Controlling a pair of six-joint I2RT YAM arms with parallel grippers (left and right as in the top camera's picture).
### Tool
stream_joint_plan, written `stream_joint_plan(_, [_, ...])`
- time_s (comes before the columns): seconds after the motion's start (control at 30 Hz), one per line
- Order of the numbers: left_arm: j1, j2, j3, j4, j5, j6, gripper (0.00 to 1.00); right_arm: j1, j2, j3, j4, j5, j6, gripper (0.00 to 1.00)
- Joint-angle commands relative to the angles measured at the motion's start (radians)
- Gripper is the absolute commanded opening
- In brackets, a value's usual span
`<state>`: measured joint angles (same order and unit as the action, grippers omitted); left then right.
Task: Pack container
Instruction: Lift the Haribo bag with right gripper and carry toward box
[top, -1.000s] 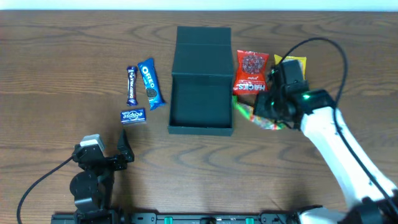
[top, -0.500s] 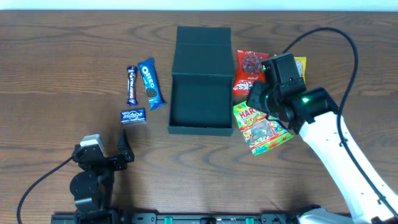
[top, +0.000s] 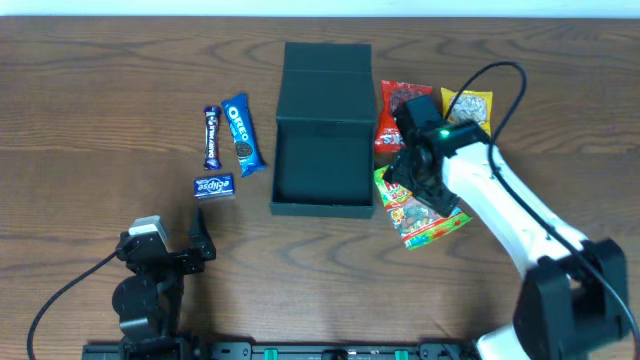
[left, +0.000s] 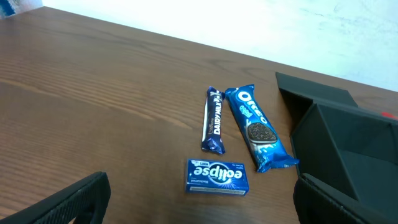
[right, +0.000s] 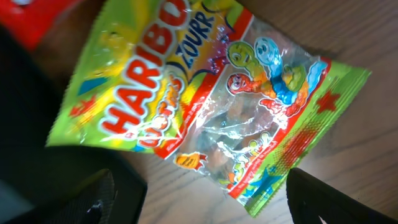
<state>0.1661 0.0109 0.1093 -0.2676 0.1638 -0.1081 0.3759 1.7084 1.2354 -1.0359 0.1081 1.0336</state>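
Observation:
The container (top: 322, 208) is a dark box in the middle of the table, its flap lid (top: 327, 68) folded back and its inside bare; the left wrist view shows it at the right (left: 348, 146). Just right of it a green Haribo bag (top: 428, 218) lies flat on the table. My right gripper (top: 402, 178) hovers over the bag's near-container end, open; the bag (right: 205, 99) fills the right wrist view, its lower edge between the spread fingers of the gripper (right: 205, 205). My left gripper (top: 200, 243) rests open at the front left, nothing between its fingers (left: 68, 202).
Left of the container lie an Oreo pack (top: 241, 135), a Dairy Milk bar (top: 211, 137) and an Eclipse mint box (top: 214, 186). A red snack packet (top: 388, 120) and a yellow packet (top: 476, 104) sit right of the lid, partly under my right arm.
My right gripper has opened and let go of the Haribo bag, which now lies flat beside the container. The right wrist swung left over the bag. The left arm has not moved.

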Motion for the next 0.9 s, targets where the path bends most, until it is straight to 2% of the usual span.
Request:
stream_joint_plan(0.0, [-0.004, -0.006, -0.024, -0.008, -0.01, 0.003, 0.95, -0.021, 0.033, 0.012, 0.003, 0.012, 0.096, 0.88])
stream_joint_plan(0.3, [-0.004, -0.006, -0.024, -0.008, -0.01, 0.003, 0.95, -0.065, 0.112, -0.006, 0.061, -0.064, 0.118, 0.77])
stream_joint_plan(0.57, [-0.004, -0.006, -0.024, -0.008, -0.01, 0.003, 0.95, -0.063, 0.117, -0.08, 0.184, -0.075, 0.114, 0.74])
stream_joint_plan(0.67, [-0.004, -0.006, -0.024, -0.008, -0.01, 0.003, 0.95, -0.063, 0.117, -0.127, 0.23, -0.075, 0.114, 0.67])
stream_joint_plan(0.87, [-0.004, -0.006, -0.024, -0.008, -0.01, 0.003, 0.95, -0.063, 0.117, -0.2, 0.306, -0.075, 0.114, 0.48])
